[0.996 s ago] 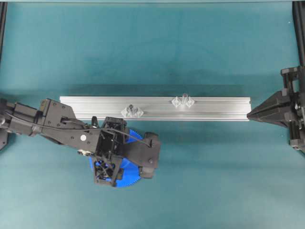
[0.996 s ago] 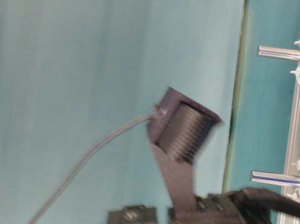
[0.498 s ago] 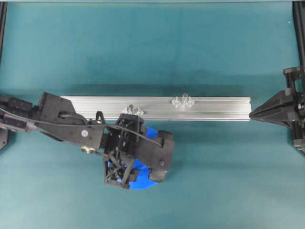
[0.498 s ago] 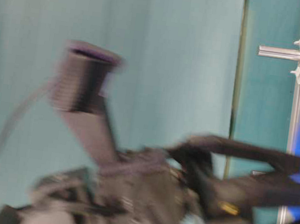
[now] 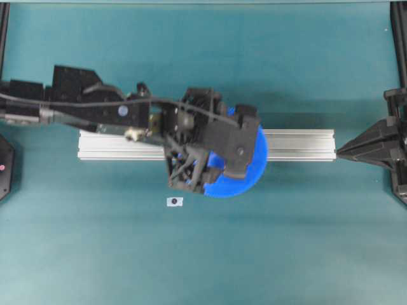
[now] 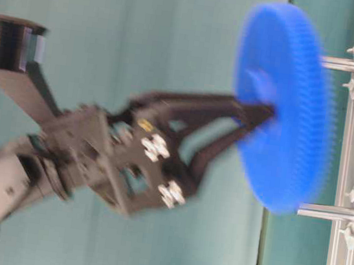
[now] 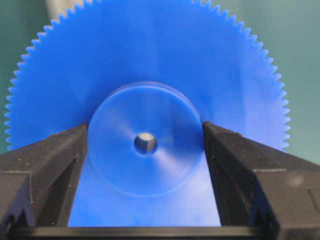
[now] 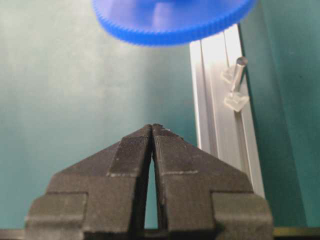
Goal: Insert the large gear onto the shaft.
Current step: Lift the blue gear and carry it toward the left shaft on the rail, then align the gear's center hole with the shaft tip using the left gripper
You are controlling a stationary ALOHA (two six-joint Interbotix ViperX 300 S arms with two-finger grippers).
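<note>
My left gripper [image 7: 145, 136] is shut on the raised hub of the large gear [image 7: 150, 60], a bright-blue toothed disc, with one black finger on each side. It holds the gear [image 5: 249, 171] in the air over the rail, where arm and gear hide both pins. At table level the gear [image 6: 285, 107] hangs tilted just off the tip of the shaft [image 6: 343, 63], without touching it. The shaft [image 8: 239, 75] stands upright below the gear [image 8: 170, 20] with clear pieces at its base. Grey shows through the hub hole. My right gripper [image 8: 152, 127] is shut and empty.
The long aluminium rail [image 5: 299, 145] lies across the teal mat. A second pin [image 6: 326, 212] stands on it, near the gear's lower rim. A small white sticker [image 5: 173, 201] lies in front of the rail. My right gripper [image 5: 339, 151] sits by the rail's right end.
My left arm has lifted the gear off the mat in front of the rail. It has carried the gear back and to the right, over the rail. My right gripper has stayed put.
</note>
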